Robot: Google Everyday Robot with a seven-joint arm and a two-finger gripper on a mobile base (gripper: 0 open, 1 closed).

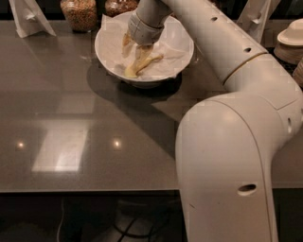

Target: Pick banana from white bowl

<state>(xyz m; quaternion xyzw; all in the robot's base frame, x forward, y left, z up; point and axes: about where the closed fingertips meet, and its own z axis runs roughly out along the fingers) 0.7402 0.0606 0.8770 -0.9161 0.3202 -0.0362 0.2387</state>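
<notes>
**Position.** The gripper is hanging inside the white bowl, directly over the banana. The fingers are standing apart and are clamping nothing. One of them is appearing to touch the fruit, but contact is not certain. The banana is lying on the paper liner toward the near side of the bowl, slanting from lower left to upper right.

**Likely faults.**
- The fingers are not sitting evenly on both sides of the fruit, so closing here is risking a pinch at one end. The curved body could then be rolling or squirting out.
- The loose, crinkled liner is lying right under the fingertips. A low closure is likely catching paper with the fruit and dragging the liner upward.
- Downward pressure near the rim is risking a tipped or sliding bowl, since the bowl is standing on a narrow dark base.
- Soft fruit is bruising easily under a hard squeeze.

**Surface and room.** The bowl is resting on a glossy grey surface that is reflecting overhead lights. Two jars are standing just behind the bowl. Stacked white dishes are sitting well apart at the right. Cables are lying in the dark below the near edge.
</notes>
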